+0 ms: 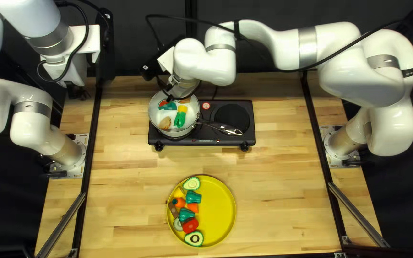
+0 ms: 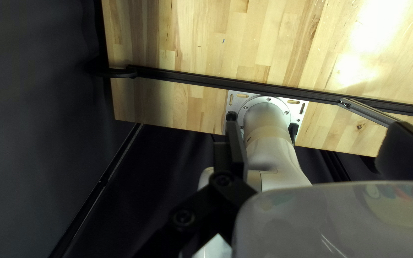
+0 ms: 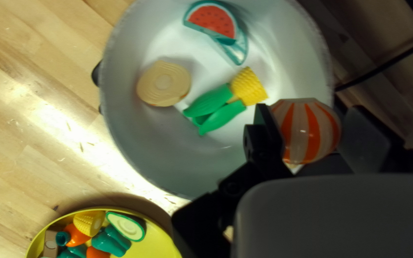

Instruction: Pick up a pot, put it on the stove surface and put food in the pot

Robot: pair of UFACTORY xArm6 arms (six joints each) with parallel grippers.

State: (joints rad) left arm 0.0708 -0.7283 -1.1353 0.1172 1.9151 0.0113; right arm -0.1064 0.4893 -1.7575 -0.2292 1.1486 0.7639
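My left gripper [image 1: 75, 91] is raised at the far left corner; in the left wrist view the gripper [image 2: 316, 148] has its fingers wide apart, nothing between them. My right gripper [image 1: 169, 93] is at the pot's far rim. In the right wrist view the gripper [image 3: 314, 131] grips an orange-and-white striped food piece [image 3: 307, 131] from both sides, over the pot's edge. The pot [image 1: 155, 117] sits on the left burner of the black stove [image 1: 211, 142]. It holds a watermelon slice [image 3: 212, 21], a tan round piece [image 3: 163, 83] and corn with green husks [image 3: 248, 86].
A yellow plate [image 1: 218, 205] near the table's front edge holds avocado halves, peppers and other toy food along its left side. The pot's handle [image 1: 223, 128] extends over the stove toward the right burner [image 1: 233, 117]. My right arm crosses behind the stove.
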